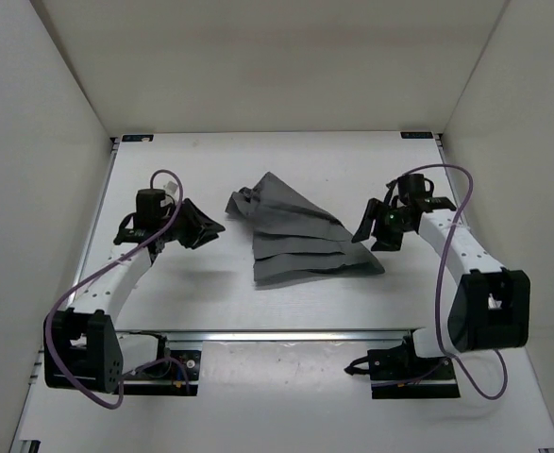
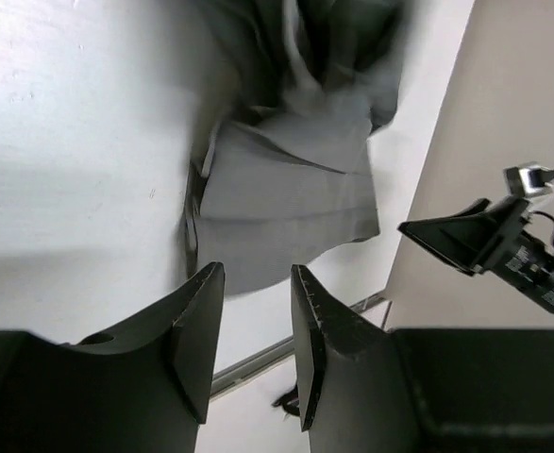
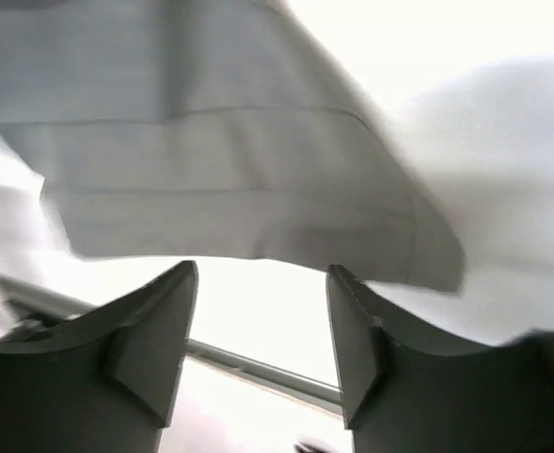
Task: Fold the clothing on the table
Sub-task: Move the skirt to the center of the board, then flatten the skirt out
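From above, the grey clothing (image 1: 291, 236) lies crumpled in partly folded layers at the middle of the table (image 1: 210, 156), its narrow end toward the far left and its broad pleated end toward the near right. The left gripper (image 1: 201, 226) sits to the left of the clothing, near its far-left tip but apart from it, with bare table between. The right gripper (image 1: 369, 226) is at the clothing's right edge, its fingers overlapping the cloth's outline; from this height I cannot tell whether they touch it. In the left wrist view the two dark fingers (image 2: 196, 330) stand apart with only white table and a metal rail showing in the gap, so the jaws are released and grasp nothing. Here the clothing lies beyond the fingertips, its nearest rounded hem just ahead of them and its upper part blurred. The other arm's gripper shows at the right of this view, beside the cloth's edge. In the right wrist view the fingers (image 3: 154, 340) also stand well apart, unclenched, with nothing between them. The clothing fills the upper part of this view, its hem lying just beyond the fingertips and outside the jaws, its corner reaching right past the right-hand finger
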{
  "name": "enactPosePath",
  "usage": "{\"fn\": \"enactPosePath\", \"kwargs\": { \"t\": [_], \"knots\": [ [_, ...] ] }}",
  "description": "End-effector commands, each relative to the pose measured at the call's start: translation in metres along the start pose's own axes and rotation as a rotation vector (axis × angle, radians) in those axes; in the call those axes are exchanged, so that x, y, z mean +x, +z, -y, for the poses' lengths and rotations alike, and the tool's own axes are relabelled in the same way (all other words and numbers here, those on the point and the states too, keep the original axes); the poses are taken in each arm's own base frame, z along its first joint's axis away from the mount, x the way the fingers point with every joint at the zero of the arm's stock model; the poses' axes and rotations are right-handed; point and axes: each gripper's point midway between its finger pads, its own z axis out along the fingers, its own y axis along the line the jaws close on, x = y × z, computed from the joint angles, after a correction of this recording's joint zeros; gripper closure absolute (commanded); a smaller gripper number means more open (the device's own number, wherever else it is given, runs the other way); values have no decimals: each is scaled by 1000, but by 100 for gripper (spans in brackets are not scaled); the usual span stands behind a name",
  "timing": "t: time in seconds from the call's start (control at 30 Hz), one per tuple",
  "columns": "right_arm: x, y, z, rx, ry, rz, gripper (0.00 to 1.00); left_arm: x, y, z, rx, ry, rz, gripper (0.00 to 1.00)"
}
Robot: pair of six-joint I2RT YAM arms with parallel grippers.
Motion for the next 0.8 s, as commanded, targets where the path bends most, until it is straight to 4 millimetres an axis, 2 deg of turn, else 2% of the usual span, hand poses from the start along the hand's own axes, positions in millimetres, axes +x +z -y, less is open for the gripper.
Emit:
{"fn": "enactPosePath", "kwargs": {
  "t": [0.0, 0.03, 0.07, 0.1, 0.17, 0.3, 0.4, 0.53, 0.6, 0.67, 0.7, 0.73, 0.77],
  "knots": [
    [-7, -19, 3, 81, -167, 143, 39, 13, 12, 0, -7, 19, -24, 55],
    [4, -15, 5, 85, -191, 115, 39, 16, 15, -2, -20, 24, -37, 55],
    [9, -12, 3, 121, -247, 122, 32, 25, 20, -1, -28, 49, -61, 55],
    [13, -9, 6, 144, -288, 114, 29, 28, 24, 0, -47, 65, -69, 55],
    [19, -2, 17, 244, -349, 87, 27, 57, 34, -2, -88, 141, -141, 53],
    [24, 11, 34, 308, -384, 15, 26, 108, 47, -16, -139, 188, -245, 49],
    [25, 15, 46, 374, -452, -19, 25, 124, 49, -20, -139, 191, -273, 50],
    [31, 24, 57, 456, -570, -70, 29, 116, 45, -21, -138, 178, -251, 50],
    [36, 30, 53, 431, -605, -86, 33, 112, 43, -22, -130, 167, -248, 50],
    [41, 40, 56, 438, -612, -133, 32, 108, 39, -26, -130, 149, -238, 50],
    [41, 45, 55, 436, -614, -147, 35, 102, 37, -26, -126, 143, -220, 50],
    [41, 48, 56, 447, -609, -169, 41, 100, 35, -27, -127, 133, -215, 50],
    [41, 51, 48, 441, -634, -170, 50, 92, 31, -28, -124, 125, -197, 50]
  ]
}}
